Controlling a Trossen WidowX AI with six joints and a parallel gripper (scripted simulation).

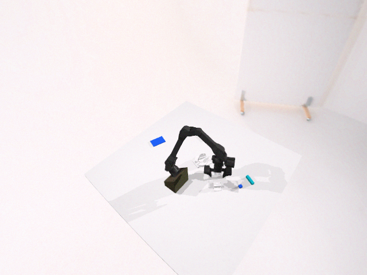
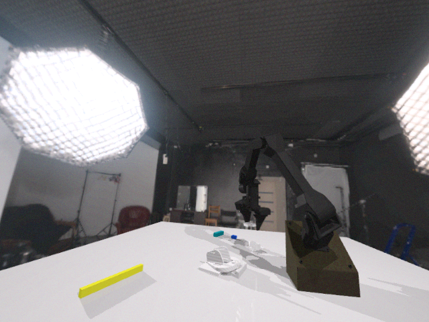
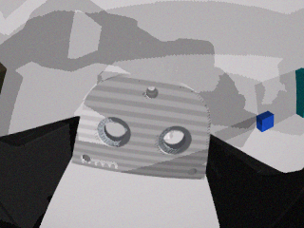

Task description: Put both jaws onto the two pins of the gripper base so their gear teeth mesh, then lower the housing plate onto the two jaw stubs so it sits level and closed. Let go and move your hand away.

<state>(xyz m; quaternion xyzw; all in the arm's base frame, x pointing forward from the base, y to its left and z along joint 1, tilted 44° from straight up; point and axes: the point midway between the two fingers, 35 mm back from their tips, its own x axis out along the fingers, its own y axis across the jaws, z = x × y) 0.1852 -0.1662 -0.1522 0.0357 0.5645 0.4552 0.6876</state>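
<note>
My gripper (image 1: 217, 172) (image 2: 252, 225) (image 3: 143, 132) is shut on the housing plate (image 1: 217, 175) (image 2: 249, 225) (image 3: 144, 109), a pale ribbed plate with two large holes and smaller ones. The plate is held above the table, between widely spread fingers. A white part (image 1: 217, 186) (image 2: 254, 245) lies on the table below the gripper; its shape is hard to make out. A white assembly (image 1: 202, 160) (image 2: 223, 265), which looks like the gripper base, sits on the table closer to the exterior camera, with a rounded piece standing up on it. I cannot tell how the jaws and their teeth sit.
A small blue cube (image 1: 240, 185) (image 2: 233, 237) (image 3: 265, 122) and a teal block (image 1: 249, 179) (image 2: 218, 233) (image 3: 300, 92) lie beyond the gripper. A blue rectangle (image 1: 157, 141) lies on the table's far left side in the top view. A yellow bar (image 2: 110, 280) lies front left in the exterior view.
</note>
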